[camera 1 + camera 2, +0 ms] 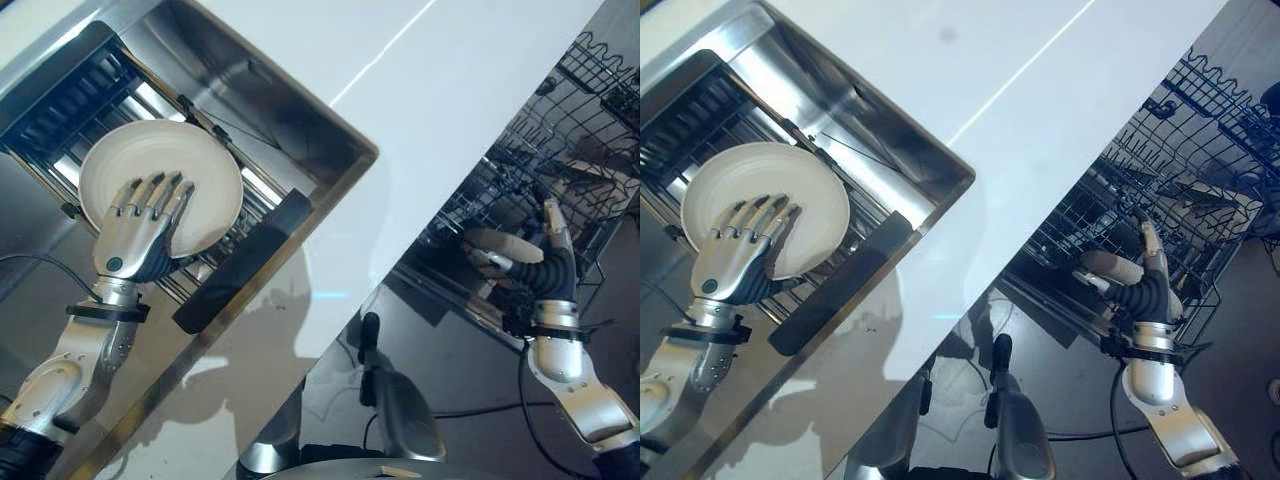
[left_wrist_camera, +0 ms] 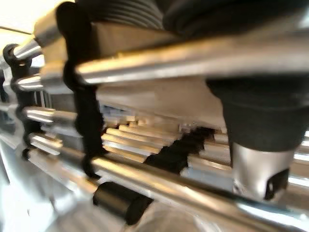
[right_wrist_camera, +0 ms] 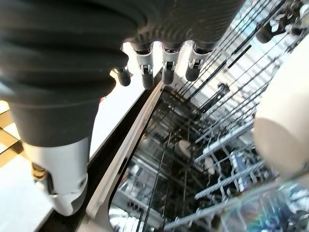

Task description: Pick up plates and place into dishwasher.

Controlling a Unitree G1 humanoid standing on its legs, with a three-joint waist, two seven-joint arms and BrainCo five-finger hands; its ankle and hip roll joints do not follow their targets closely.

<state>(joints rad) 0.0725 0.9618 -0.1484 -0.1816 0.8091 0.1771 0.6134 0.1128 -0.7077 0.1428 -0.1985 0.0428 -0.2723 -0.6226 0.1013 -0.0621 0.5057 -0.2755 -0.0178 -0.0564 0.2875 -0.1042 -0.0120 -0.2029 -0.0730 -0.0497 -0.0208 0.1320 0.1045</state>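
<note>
A round cream plate [image 1: 195, 165] lies on the metal drying rack [image 2: 159, 186] inside the steel sink [image 1: 270, 95]. My left hand [image 1: 140, 235] covers the plate's near edge, fingers spread across its top, and the thumb [image 2: 256, 140] sits below among the rack bars, but the rim is not pinched. Off to the right, my right hand [image 1: 548, 262] hovers at the near edge of the dishwasher's wire rack [image 1: 590, 110], fingers [image 3: 164, 67] relaxed and holding nothing. A cream dish [image 1: 495, 244] stands in that rack just beside the hand, apart from it [image 3: 282, 125].
A white counter [image 1: 450, 120] runs diagonally between the sink and the dishwasher. The drying rack's black end bar [image 1: 245, 262] lies along the sink's near rim. Upright wire tines crowd the dishwasher rack around my right hand.
</note>
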